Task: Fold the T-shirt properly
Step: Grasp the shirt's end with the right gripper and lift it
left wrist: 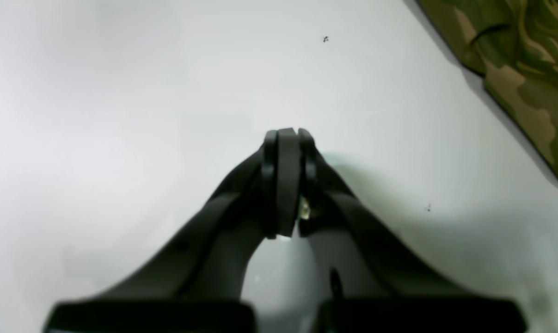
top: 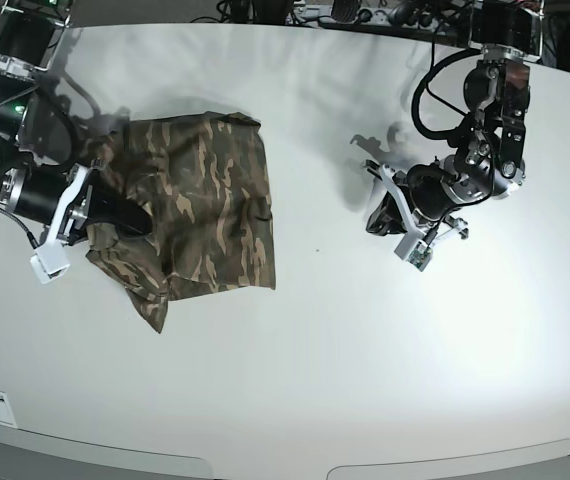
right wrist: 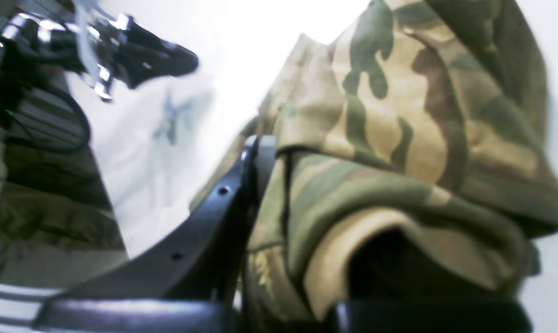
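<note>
- The right gripper (top: 133, 218), at the left of the base view, has its jaws pinched on a bunched fold of the T-shirt (top: 205, 205); the right wrist view shows the camouflage cloth (right wrist: 399, 138) heaped over and against one dark finger (right wrist: 242, 185).
- The T-shirt lies on the white table (top: 295, 350) in the left half of the base view, partly folded, with its left edge gathered and rumpled around that gripper and its right part lying flatter.
- Bare tabletop separates the shirt from the other arm.
- The left gripper (top: 377, 215), right of centre in the base view, is well apart from the shirt, with its fingers pressed together on nothing (left wrist: 288, 138).
- In the left wrist view a corner of the cloth (left wrist: 519, 69) shows at the upper right, clear of the fingertips.
</note>
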Tool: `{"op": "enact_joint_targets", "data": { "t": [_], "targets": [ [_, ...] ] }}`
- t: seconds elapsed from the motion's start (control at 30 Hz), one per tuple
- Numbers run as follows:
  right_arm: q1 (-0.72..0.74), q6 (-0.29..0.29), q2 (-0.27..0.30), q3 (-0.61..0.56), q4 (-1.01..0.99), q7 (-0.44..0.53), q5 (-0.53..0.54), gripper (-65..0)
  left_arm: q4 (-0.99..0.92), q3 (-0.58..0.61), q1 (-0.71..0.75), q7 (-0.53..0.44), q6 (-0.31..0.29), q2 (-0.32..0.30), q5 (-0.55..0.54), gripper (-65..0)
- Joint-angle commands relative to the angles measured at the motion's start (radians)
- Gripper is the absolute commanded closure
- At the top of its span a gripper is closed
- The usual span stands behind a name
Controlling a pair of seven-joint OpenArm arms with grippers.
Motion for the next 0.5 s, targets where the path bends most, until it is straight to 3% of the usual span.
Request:
{"op": "enact_joint_targets", "data": {
  "t": [0.0, 0.37, 0.47],
  "targets": [
    [0.019, 0.005, -0.002, 0.005, 0.017, 0.025, 0.036, 0.0, 0.016, -0.006, -0.016, -0.022, 0.0, -0.008, -0.02, 0.0],
    [0.013, 0.005, -0.143, -0.01, 0.016, 0.025, 0.036, -0.6, 0.016, -0.006, -0.017, -0.023, 0.0, -0.008, -0.035, 0.0],
    [0.014, 0.005, -0.161, -0.082, 0.016, 0.025, 0.036, -23.0, 0.016, -0.006, -0.016, -0.026, 0.001, -0.008, -0.035, 0.0]
  ]
}}
